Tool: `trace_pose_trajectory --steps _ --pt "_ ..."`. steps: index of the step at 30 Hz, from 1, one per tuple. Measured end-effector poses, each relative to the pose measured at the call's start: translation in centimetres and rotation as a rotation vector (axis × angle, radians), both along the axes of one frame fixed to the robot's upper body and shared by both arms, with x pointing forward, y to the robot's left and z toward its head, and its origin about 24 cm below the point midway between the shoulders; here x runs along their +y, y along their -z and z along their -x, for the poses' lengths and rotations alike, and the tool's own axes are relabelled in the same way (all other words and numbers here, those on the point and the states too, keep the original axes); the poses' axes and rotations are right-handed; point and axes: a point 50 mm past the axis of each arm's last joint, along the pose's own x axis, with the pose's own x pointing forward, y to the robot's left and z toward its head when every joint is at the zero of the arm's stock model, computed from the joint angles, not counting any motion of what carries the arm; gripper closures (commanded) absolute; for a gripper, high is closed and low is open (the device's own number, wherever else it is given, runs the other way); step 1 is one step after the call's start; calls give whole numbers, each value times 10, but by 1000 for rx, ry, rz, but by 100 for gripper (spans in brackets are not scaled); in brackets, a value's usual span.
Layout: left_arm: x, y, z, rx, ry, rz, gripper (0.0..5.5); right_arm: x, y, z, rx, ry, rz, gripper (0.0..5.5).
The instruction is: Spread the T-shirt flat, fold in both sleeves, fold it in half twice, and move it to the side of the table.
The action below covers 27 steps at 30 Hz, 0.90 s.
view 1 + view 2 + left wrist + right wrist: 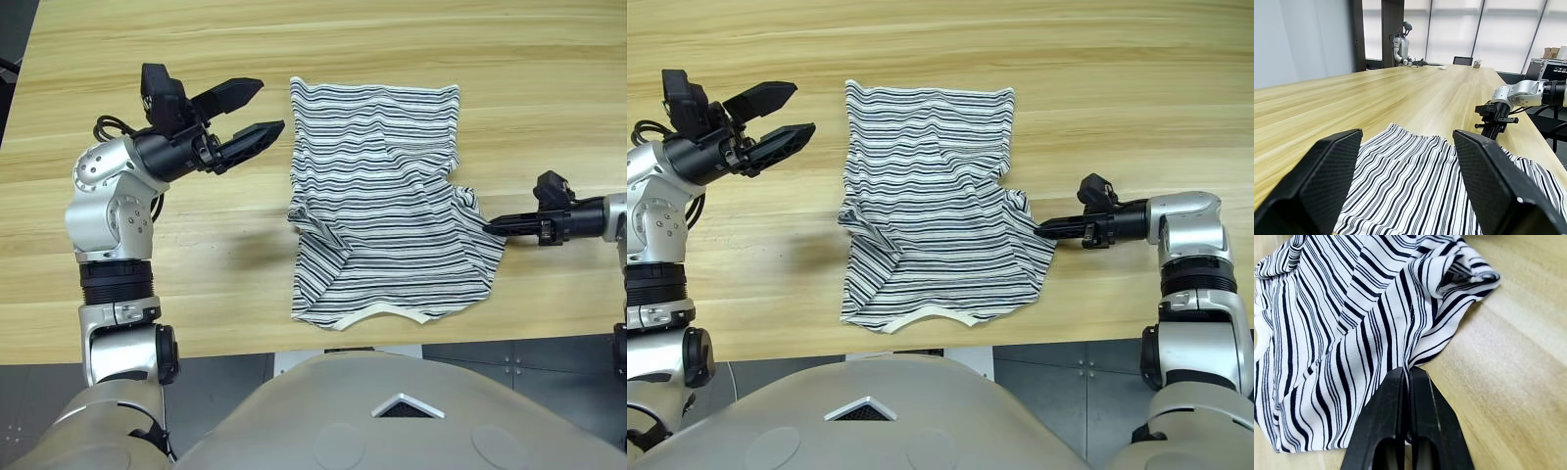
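A black-and-white striped T-shirt (382, 206) lies on the wooden table (147, 294), narrowed into a rumpled rectangle with its neckline toward the front edge. My left gripper (269, 106) hovers open just left of the shirt's far left corner, its jaws wide apart and holding nothing; its fingers (1327, 171) frame the cloth (1410, 186). My right gripper (487, 227) is shut on the shirt's right edge near the middle, its fingertips (1403, 377) pinching the striped fabric (1342, 318) low on the table.
Bare wood stretches on all sides of the shirt, widest at the right side. The table's front edge (196, 354) runs close to the neckline. Another robot (1400, 46) stands at the table's far end.
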Motion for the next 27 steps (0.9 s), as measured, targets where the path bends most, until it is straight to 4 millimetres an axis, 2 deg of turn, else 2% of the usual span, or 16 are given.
trace_pose_trajectory --steps 2,4,9,14,20,25,27 --pt "-1 0 0 1 3 0 203 4 -8 -1 -43 -19 -6 537" --pt "-1 0 0 0 5 0 203 5 -26 -6 -117 -45 3 537" --pt "-6 0 -2 -5 17 7 203 10 -45 -8 -217 -80 33 537" --pt "-8 0 -4 -9 22 4 203 12 -62 -1 -281 -105 34 537" --pt "-9 -2 -6 -15 27 5 203 34 -73 9 -345 -192 5 537" --pt "-10 -2 -6 -16 28 5 203 51 -84 7 -424 -229 12 537" --pt "-9 -2 -6 -22 27 4 203 65 -86 6 -451 -267 -5 537"
